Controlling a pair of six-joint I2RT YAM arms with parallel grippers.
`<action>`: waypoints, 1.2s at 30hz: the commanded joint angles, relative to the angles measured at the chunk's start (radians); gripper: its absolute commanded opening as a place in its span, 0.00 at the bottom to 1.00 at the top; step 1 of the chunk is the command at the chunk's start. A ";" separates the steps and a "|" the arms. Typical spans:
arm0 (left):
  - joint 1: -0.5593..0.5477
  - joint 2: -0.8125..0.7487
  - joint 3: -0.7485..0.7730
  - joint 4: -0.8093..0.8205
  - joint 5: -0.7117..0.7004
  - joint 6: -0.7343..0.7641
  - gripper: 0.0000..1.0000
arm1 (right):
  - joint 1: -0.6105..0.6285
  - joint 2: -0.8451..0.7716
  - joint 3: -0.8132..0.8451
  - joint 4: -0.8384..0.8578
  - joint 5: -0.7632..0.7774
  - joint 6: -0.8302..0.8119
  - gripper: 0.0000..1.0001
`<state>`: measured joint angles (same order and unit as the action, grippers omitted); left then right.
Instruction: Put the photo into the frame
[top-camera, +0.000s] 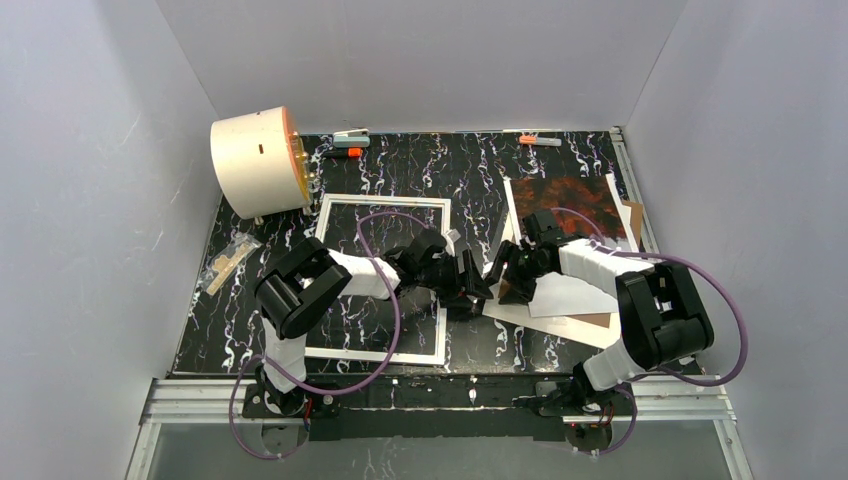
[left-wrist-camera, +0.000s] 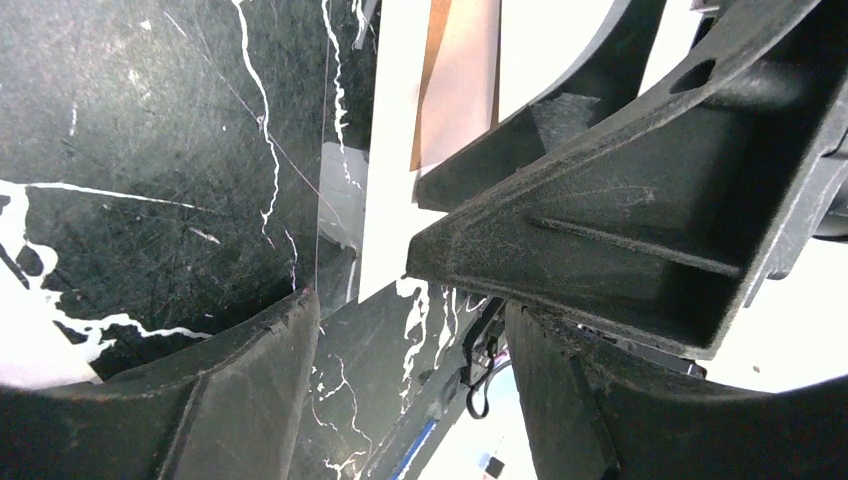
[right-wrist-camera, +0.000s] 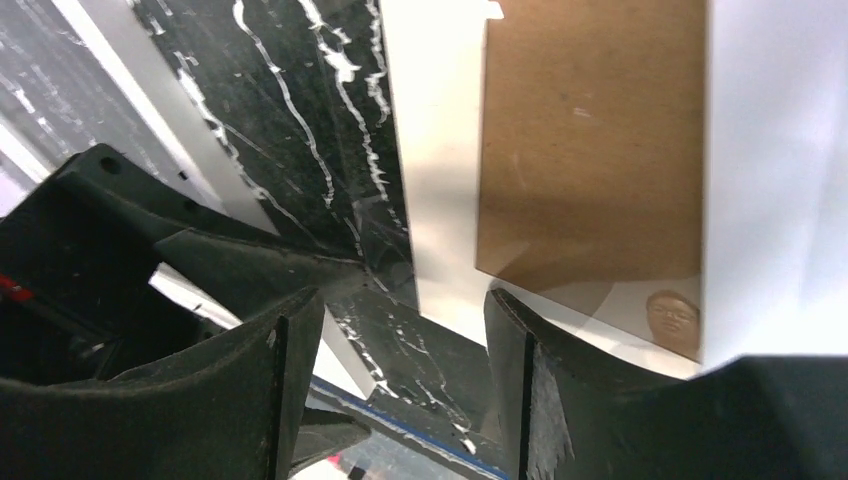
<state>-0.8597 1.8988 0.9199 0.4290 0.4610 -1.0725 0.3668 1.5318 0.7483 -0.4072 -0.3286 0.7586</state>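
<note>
- The left tool (left-wrist-camera: 410, 330) and the right tool (right-wrist-camera: 400, 300) are both released, fingers spread and grasping nothing.
- In the overhead view they meet nose to nose at mid-picture, low over the black marbled desk (top-camera: 480, 170).
- The frame (top-camera: 400, 200) lies flat on the desk left of centre, its right edge near the left tool.
- The photo (top-camera: 575, 200) lies flat in the upper right, beyond the right tool.
- A brown board (right-wrist-camera: 590, 140) lies just ahead of the right tool's fingers, with white sheet on either side.

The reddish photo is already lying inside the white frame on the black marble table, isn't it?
No. The photo lies outside the frame, on a stack of sheets to its right on the black marble table. The top external view shows this.
</note>
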 joint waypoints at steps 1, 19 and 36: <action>-0.004 0.024 -0.052 0.005 0.016 -0.044 0.68 | 0.034 0.156 -0.138 0.094 0.039 -0.022 0.71; 0.019 -0.049 -0.149 0.279 -0.017 -0.220 0.67 | 0.033 0.113 -0.147 0.146 0.008 -0.012 0.71; 0.065 -0.081 -0.196 0.200 -0.040 -0.128 0.60 | 0.033 -0.286 -0.069 -0.051 0.321 -0.038 0.70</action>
<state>-0.8001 1.8420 0.6945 0.7380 0.4438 -1.2667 0.4034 1.3457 0.6769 -0.3176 -0.2222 0.7467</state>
